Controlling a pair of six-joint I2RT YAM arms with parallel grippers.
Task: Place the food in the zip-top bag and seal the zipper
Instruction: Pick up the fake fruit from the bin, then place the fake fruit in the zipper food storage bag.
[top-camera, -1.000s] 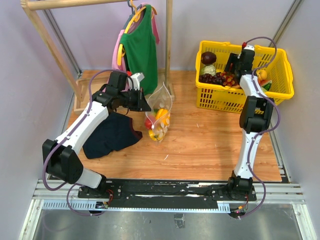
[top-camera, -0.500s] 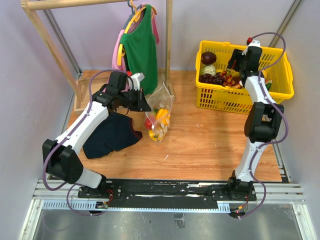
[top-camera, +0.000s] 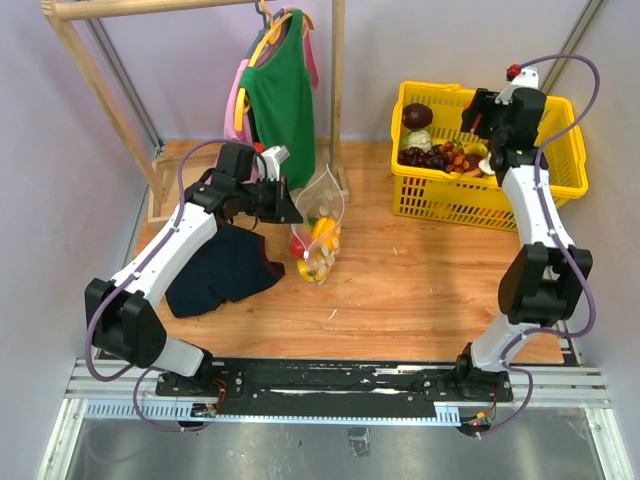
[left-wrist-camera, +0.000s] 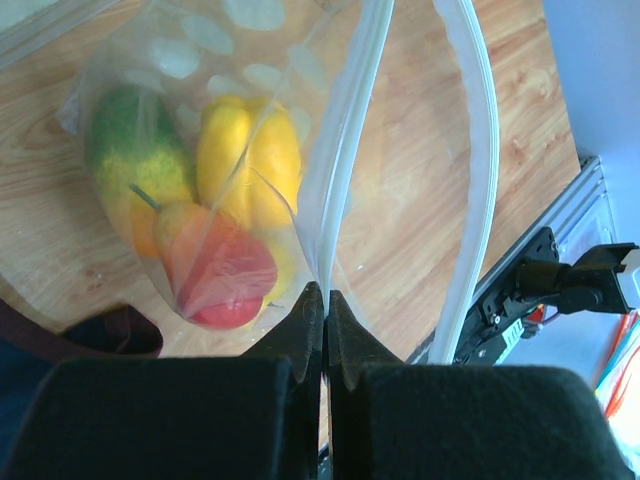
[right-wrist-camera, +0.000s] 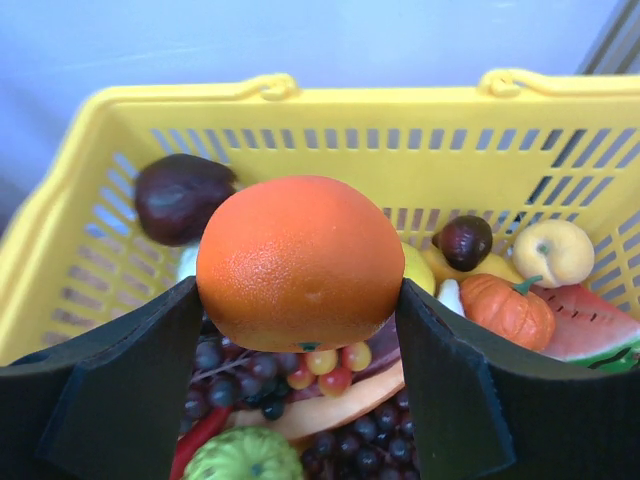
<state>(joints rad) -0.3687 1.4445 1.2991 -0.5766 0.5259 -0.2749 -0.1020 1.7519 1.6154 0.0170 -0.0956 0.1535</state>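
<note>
The clear dotted zip-top bag (top-camera: 322, 228) stands open on the table with yellow, red and green toy food (left-wrist-camera: 215, 210) inside. My left gripper (left-wrist-camera: 326, 296) is shut on one lip of the bag at its zipper strip (left-wrist-camera: 340, 150); the other zipper strip (left-wrist-camera: 478, 180) curves away to the right, so the mouth is open. My right gripper (right-wrist-camera: 300, 320) is shut on an orange (right-wrist-camera: 300, 262) and holds it above the yellow basket (top-camera: 570, 185). In the top view the right gripper (top-camera: 478, 112) is over the basket's middle.
The basket (right-wrist-camera: 100, 140) holds purple grapes (right-wrist-camera: 240, 375), a small pumpkin (right-wrist-camera: 508, 310), a dark fruit (right-wrist-camera: 180, 195) and several other pieces. A dark navy cloth (top-camera: 220, 268) lies under my left arm. A wooden rack with a green shirt (top-camera: 282, 95) stands behind the bag.
My right arm has risen and swung toward the basket's back right with the orange in its jaws. My left gripper and the bag have not moved.
</note>
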